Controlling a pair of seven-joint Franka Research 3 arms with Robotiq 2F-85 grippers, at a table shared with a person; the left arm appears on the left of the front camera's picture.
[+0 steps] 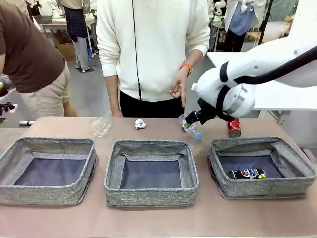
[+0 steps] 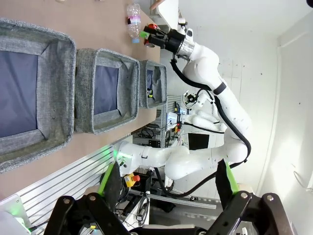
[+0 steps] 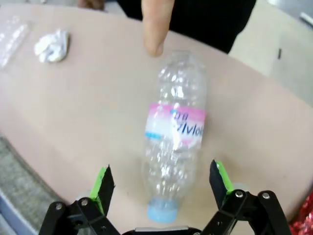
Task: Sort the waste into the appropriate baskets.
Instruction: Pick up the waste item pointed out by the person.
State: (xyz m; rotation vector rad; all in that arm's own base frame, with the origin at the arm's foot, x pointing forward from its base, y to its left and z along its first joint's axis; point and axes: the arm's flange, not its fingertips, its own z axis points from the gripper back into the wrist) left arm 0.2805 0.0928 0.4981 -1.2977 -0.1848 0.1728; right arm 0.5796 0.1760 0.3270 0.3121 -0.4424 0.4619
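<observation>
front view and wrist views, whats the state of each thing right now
labelled bottle: lying down, capped, not gripped
crushed bottle: flattened, on the table
paper ball: crumpled, on the table
red can: on the table behind the right basket
dark can: on its side inside the right basket
left basket: empty
middle basket: empty
right claw: open, either side of the labelled bottle
left claw: open, holding nothing

The baskets (image 1: 151,196) are woven grey, the bottle (image 3: 176,128) pink-labelled, blue-capped, the can (image 1: 234,129) red
</observation>
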